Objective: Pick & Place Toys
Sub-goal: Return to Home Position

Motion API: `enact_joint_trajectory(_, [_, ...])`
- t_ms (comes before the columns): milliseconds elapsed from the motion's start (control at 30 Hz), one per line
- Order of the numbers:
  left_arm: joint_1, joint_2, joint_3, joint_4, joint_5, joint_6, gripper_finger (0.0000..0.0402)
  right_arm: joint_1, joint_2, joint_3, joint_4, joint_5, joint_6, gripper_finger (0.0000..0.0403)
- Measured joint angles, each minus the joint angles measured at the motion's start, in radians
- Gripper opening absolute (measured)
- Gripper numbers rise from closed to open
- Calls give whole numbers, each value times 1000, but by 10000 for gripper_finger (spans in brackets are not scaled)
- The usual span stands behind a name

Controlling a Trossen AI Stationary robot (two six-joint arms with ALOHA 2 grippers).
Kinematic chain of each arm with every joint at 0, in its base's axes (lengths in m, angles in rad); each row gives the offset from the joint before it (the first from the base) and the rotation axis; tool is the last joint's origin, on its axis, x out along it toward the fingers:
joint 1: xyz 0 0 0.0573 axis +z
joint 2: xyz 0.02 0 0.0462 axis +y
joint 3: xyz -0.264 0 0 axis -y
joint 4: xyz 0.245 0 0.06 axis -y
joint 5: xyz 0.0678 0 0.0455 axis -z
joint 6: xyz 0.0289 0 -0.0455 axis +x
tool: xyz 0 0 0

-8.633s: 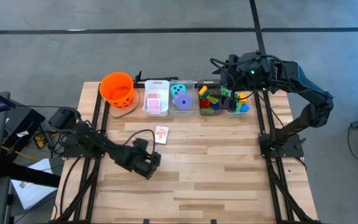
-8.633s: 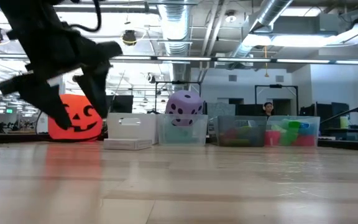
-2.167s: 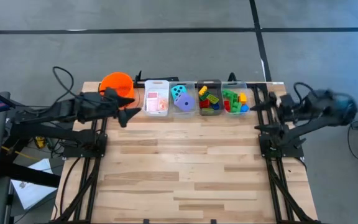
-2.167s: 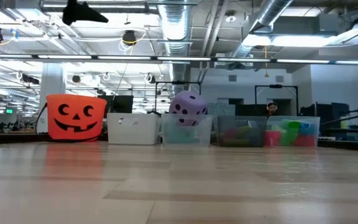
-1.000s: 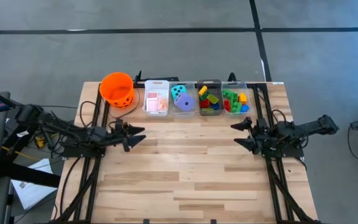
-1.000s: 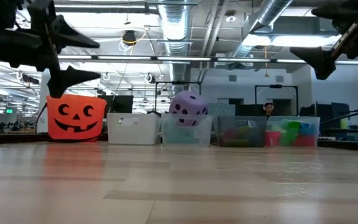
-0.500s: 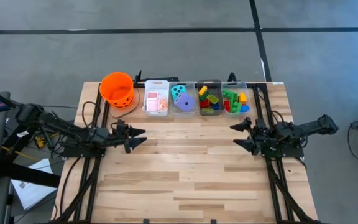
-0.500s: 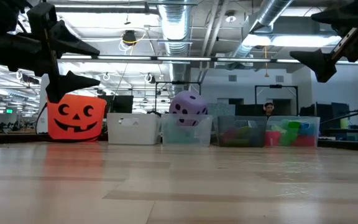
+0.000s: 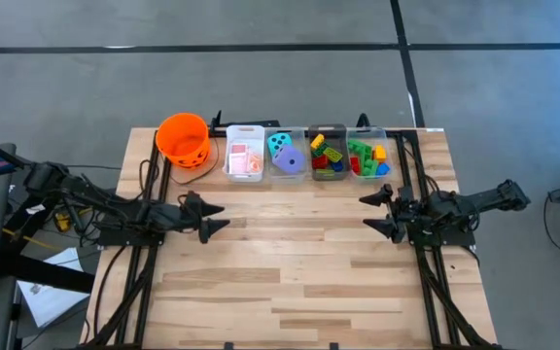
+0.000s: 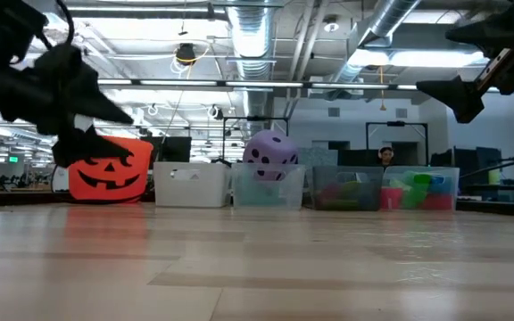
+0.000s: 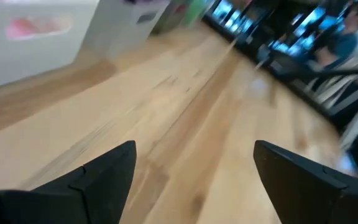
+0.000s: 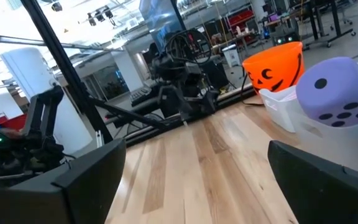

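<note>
All toys lie in a row of bins at the table's far edge. Pink-backed cards [image 9: 244, 157] sit in the white bin. A teal die [image 9: 280, 143] and a purple die [image 9: 288, 162] share a clear bin; the purple one also shows in the right wrist view [image 12: 337, 93]. Coloured bricks [image 9: 327, 156] fill two further bins. My left gripper [image 9: 218, 216] hangs open over the table's left part, short of the bins, fingers slanting slightly down. My right gripper [image 9: 366, 213] is open and level above the right part, facing left. Both are empty.
An orange pumpkin bucket [image 9: 183, 138] stands at the far left beside the bins. Bare wooden tabletop [image 9: 299, 272] stretches from the bins to the near edge. Each arm's black base frame [image 9: 144, 262] runs along a side of the table.
My left gripper has risen a little from the table and tipped its fingers up toward level, staying open. My right gripper has come back from over the bins and lower, and a card has gone from the tabletop into the white bin.
</note>
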Motion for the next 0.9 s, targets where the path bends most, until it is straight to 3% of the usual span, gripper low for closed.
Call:
enact_joint_trajectory(667, [0, -9, 0, -51, 0, 0, 319, 8, -12, 0, -31, 0, 0, 383])
enact_joint_trajectory(900, [0, -236, 0, -41, 0, 0, 319, 77, -27, 0, -27, 0, 0, 383])
